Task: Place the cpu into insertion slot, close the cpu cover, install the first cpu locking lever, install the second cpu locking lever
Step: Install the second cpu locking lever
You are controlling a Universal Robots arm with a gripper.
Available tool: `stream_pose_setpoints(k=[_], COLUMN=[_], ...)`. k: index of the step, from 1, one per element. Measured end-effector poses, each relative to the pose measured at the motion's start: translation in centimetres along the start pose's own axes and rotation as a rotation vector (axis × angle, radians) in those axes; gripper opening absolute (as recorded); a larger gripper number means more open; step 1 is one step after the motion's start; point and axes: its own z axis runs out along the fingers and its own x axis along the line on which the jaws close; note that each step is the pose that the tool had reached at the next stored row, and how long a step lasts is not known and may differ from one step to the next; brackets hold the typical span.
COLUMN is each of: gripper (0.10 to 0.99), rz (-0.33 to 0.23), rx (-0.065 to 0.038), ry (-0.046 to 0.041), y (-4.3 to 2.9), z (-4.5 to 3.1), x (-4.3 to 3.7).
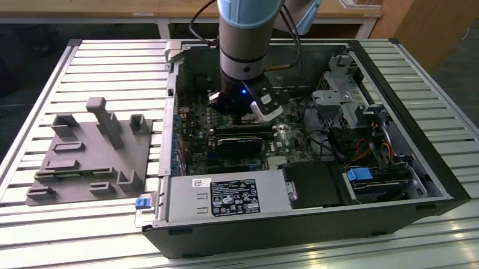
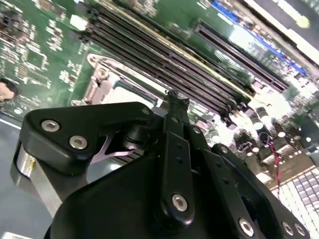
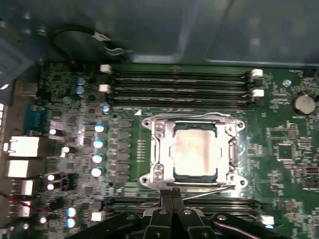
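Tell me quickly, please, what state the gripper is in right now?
Gripper: shut, holding nothing, fingertips together just beside the cpu cover, which lies closed over the cpu.

Showing a round grey arm with a pale blue band on top, a small blue light glowing low on the wrist, black cables running beside. Ending in a black gripper of flat links, silver screw heads shining at the joints, a bare metal cylinder behind.

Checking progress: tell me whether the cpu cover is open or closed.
Closed: the cpu cover lies flat, framing the cpu through its window.
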Motion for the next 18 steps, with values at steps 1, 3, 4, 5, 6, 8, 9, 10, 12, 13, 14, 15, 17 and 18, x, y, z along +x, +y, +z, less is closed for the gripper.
stream_pose_setpoints(k=[1,3,4,5,6,8,9,10,12,13,14,15,17,18], gripper=[0.106,0.106,0.106,0.106,0.106,0.106,0.106,0.106,0.106,0.106,0.106,0.106,0.106,0.106], rz=[0.000,0.000,0.001,0.001,0.001,0.001,0.001,0.001,0.001,0.001,0.001,0.001,0.001,0.001], rx=[-0.005,-0.016,-0.020,-0.024,-0.029,-0.032,-0.033,-0.033,-0.036,-0.039,-0.041,-0.044,-0.052,-0.056], ry=[-0.0001,-0.0002,-0.0003,-0.0003,-0.0003,-0.0004,-0.0003,-0.0004,-0.0004,-0.0003,-0.0004,-0.0003,-0.0005,-0.0004], y=[-0.02,-0.05,-0.07,-0.11,-0.22,-0.61,-0.77,-0.86,-0.96,-1.07,-1.17,-1.23,-1.28,-1.29], z=[0.06,0.20,0.28,0.34,0.37,0.32,0.30,0.28,0.28,0.28,0.30,0.36,0.55,0.64], x=[0.04,0.06,0.08,0.10,0.13,0.17,0.18,0.21,0.38,0.49,0.57,0.62,0.73,0.78])
